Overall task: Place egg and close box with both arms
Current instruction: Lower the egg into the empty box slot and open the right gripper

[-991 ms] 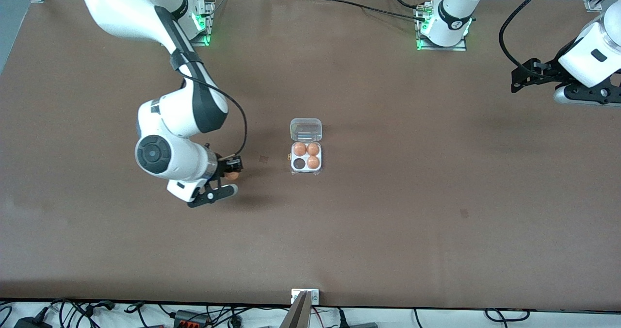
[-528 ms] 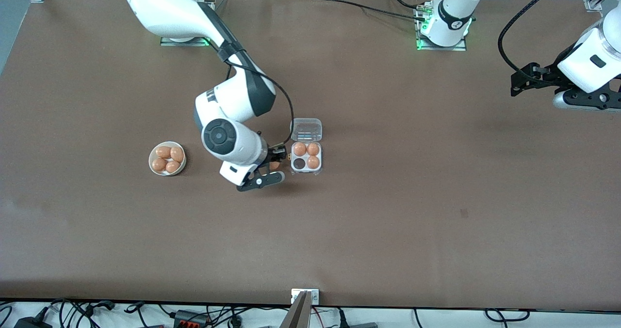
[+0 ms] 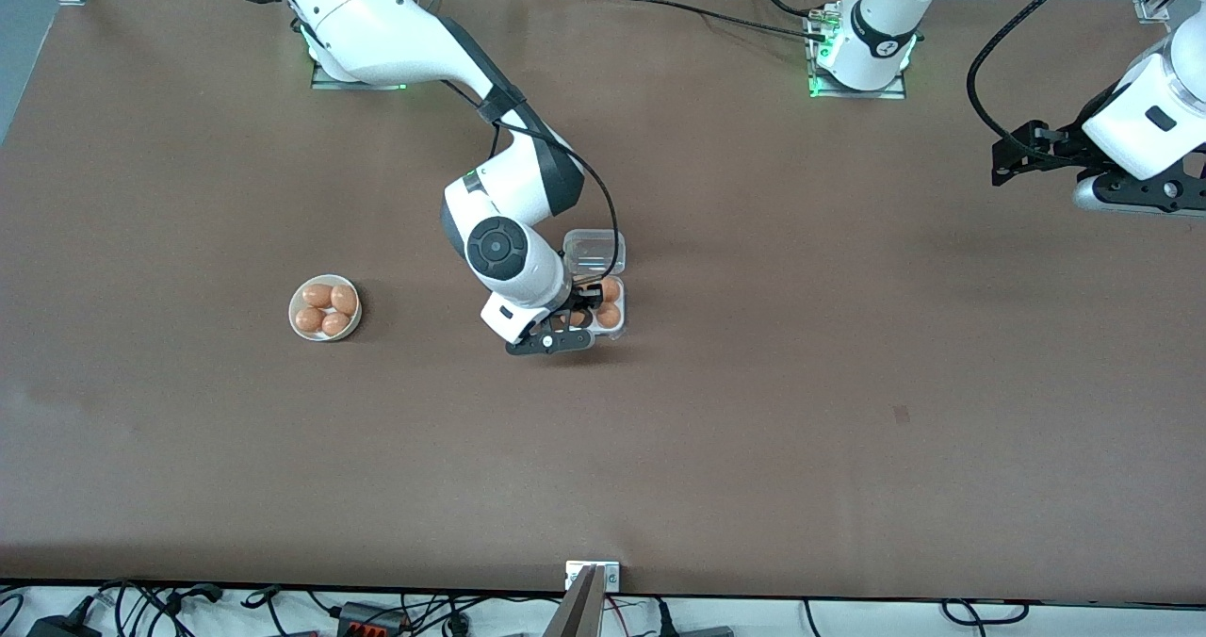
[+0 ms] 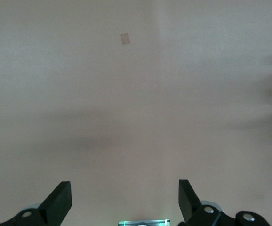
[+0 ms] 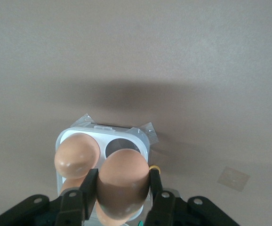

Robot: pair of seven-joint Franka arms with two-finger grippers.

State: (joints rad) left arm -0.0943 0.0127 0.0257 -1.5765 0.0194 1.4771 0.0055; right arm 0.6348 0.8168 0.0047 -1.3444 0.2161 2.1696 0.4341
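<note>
My right gripper [image 3: 576,316] hangs over the box [image 3: 623,304], shut on the egg [image 5: 123,181]. The orange-brown egg sits between both black fingers [image 5: 90,182], just above the one empty cup [image 5: 119,147]. The box [image 5: 72,134] is a small clear carton with a white base, and its lid [image 3: 595,250] lies open toward the robots' bases. Two other eggs [image 3: 610,290] show in its cups in the front view; the arm hides the rest. My left gripper [image 3: 1010,152] waits open over the left arm's end of the table, and in its wrist view the left gripper [image 4: 124,194] has only bare table below.
A round white bowl [image 3: 292,309] with several eggs stands toward the right arm's end, level with the box. A small dark patch [image 3: 902,415] marks the table nearer the front camera. Brown tabletop stretches all around the box.
My right arm has carried the egg from beside the bowl across to the box and now hangs over it. The bowl came into view. The left arm has barely moved.
</note>
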